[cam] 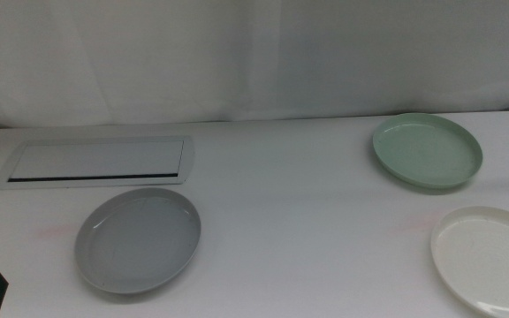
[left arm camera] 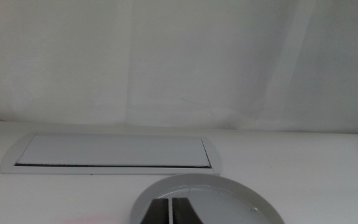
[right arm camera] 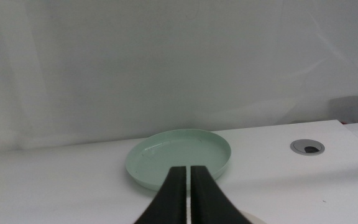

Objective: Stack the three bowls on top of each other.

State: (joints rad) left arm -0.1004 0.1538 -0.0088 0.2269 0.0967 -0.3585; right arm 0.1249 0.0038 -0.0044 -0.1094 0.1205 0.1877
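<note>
- The grey bowl (cam: pixel 138 239), mint bowl (cam: pixel 427 150) and speckled bowl (cam: pixel 491 259) are seen lying apart on the table (cam: pixel 307 212)
- The left gripper (left arm camera: pixel 172 211), clenched empty, is held before the grey bowl
- The right gripper (right arm camera: pixel 188 196), clenched empty, is held before the mint bowl

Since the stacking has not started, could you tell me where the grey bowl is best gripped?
Probably at its raised rim: the grey bowl lies flat, shallow and wide, so only the thin edge fits between jaws. The near-left edge suits the left gripper, whose closed jaws sit just short of it; it must open first.
</note>
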